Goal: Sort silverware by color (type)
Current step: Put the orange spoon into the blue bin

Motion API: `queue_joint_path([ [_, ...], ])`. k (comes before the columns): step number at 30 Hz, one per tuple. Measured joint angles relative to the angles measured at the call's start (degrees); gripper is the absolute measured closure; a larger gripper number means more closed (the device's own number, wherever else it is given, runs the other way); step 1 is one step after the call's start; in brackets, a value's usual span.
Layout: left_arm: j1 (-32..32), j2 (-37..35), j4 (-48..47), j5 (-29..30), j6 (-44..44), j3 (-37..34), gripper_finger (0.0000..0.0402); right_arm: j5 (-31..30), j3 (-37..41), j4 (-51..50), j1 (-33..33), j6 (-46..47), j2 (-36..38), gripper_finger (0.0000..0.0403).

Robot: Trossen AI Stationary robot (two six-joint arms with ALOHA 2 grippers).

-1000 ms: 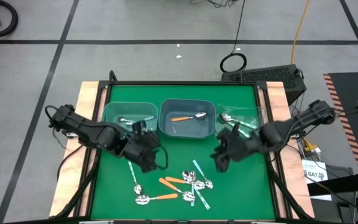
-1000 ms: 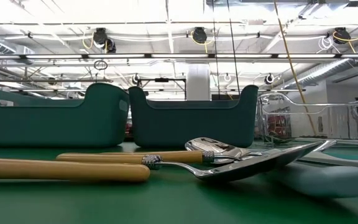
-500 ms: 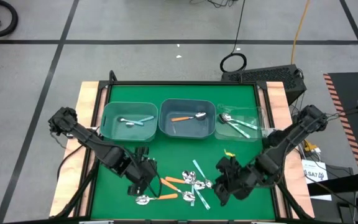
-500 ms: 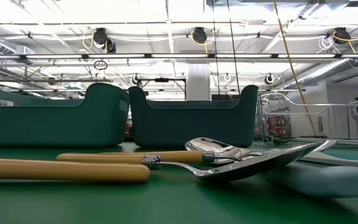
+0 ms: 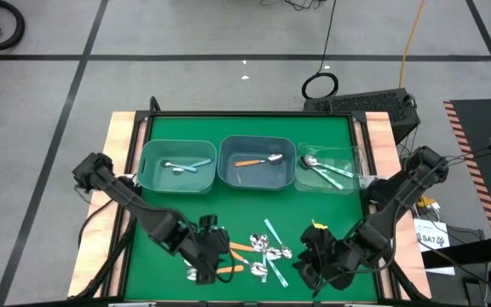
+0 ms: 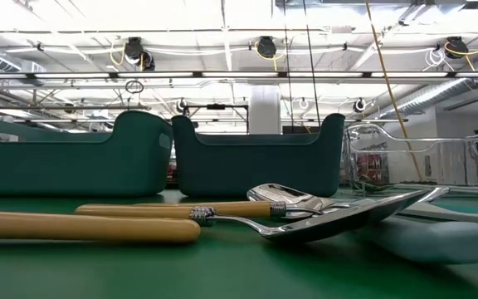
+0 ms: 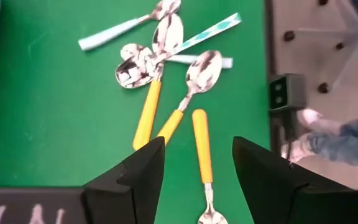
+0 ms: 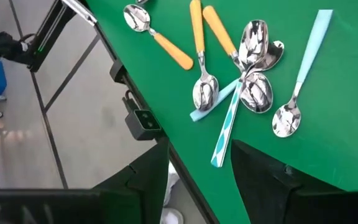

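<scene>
Shiny metal bowls on thin plastic handles, orange, light blue and teal-green: we count a loose cluster of small spoons (image 5: pixel 258 251) lying on the green table mat (image 5: pixel 245 205) near its front edge, bowls overlapping in the middle of the heap. In the left wrist view three orange-handled spoons (image 7: pixel 202 144) lie side by side just ahead of the fingers, with a light blue-handled spoon (image 7: pixel 114 32) and a patterned teal-green spoon (image 7: pixel 210 31) beyond them. In the right wrist view a pale blue spoon (image 8: pixel 303 59) lies a little apart from the heap. Farther back we note a row of three bins: a translucent teal bin (image 5: pixel 177 165) holding blue-handled spoons, a blue-grey rectangular bin (image 5: pixel 257 162) holding one orange-handled spoon, and a clear bin (image 5: pixel 329 169) holding teal-green ones. The left gripper (image 5: pixel 208 247) hovers well above the table at the left side of the cluster, its jaws apart with nothing between them, fingers (image 7: pixel 135 174) straddling the orange handles from above; they do not touch. The right gripper (image 5: pixel 318 260) sits at the right of the cluster near the mat's front edge, jaws likewise apart and empty. In the low view the orange handles and one metal bowl fill the foreground, the bins standing behind.
</scene>
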State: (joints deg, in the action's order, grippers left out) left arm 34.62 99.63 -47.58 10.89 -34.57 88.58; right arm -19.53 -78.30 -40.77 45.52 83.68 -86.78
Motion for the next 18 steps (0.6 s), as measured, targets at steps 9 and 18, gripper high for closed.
queue_joint_path([
  [9, 4.9, 9.3, 4.1, -1.3, -4.3, 0.0, 0.0203, -0.1, -0.1, 0.7, 2.2, -1.0, 0.1, 0.0236],
  [18, 9.9, 15.4, 4.5, -1.6, -9.1, 0.0, 0.0158, -0.1, -0.1, 0.6, 4.0, -5.2, 0.1, 0.0236],
])
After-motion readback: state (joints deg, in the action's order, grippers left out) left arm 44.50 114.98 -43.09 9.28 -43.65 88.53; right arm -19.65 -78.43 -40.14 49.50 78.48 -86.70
